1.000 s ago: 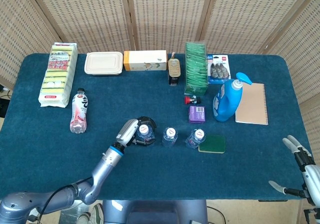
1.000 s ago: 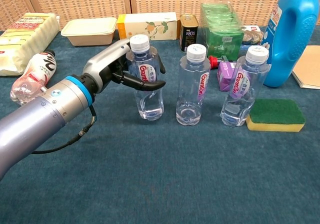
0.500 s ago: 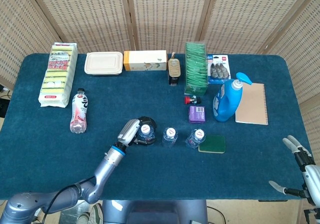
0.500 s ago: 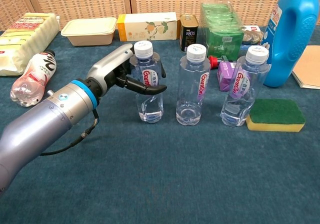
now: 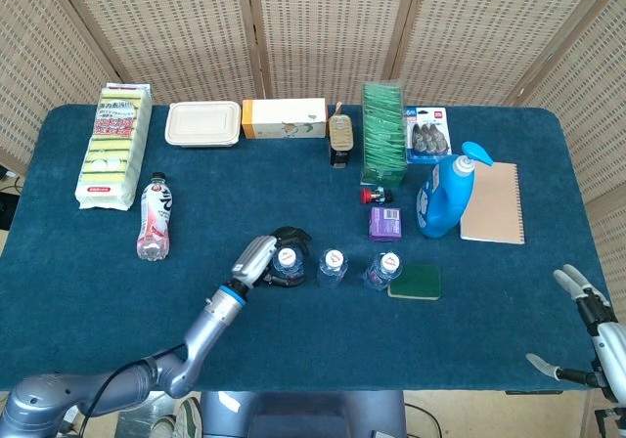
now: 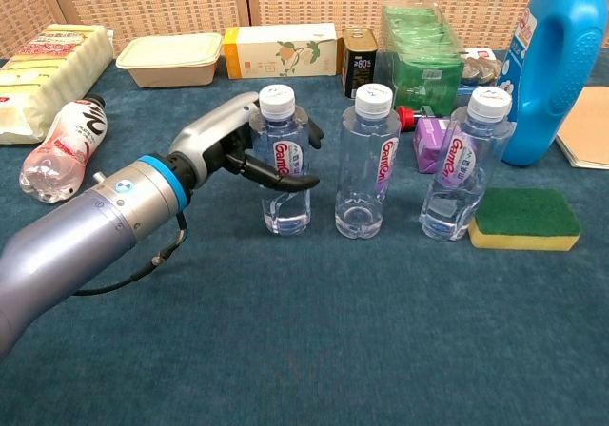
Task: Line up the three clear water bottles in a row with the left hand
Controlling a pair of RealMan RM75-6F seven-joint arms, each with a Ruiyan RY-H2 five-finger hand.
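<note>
Three clear water bottles with white caps stand upright in a row near the table's front. The left bottle (image 6: 284,164) (image 5: 286,262) has my left hand (image 6: 221,141) (image 5: 256,256) round it, fingers curled across its front and back. The middle bottle (image 6: 367,160) (image 5: 333,265) and the right bottle (image 6: 463,164) (image 5: 383,270) stand free. My right hand (image 5: 587,335) hangs off the table's front right corner, fingers apart and holding nothing.
A green and yellow sponge (image 6: 524,220) lies just right of the right bottle. Behind the row are a purple box (image 6: 428,143), a blue detergent bottle (image 6: 561,65) and a green packet stack (image 6: 423,55). A pink drink bottle (image 6: 59,145) lies at the left.
My left hand carried the left bottle slightly right and down; it now stands upright on the cloth, level with the other two. The right hand has not moved.
</note>
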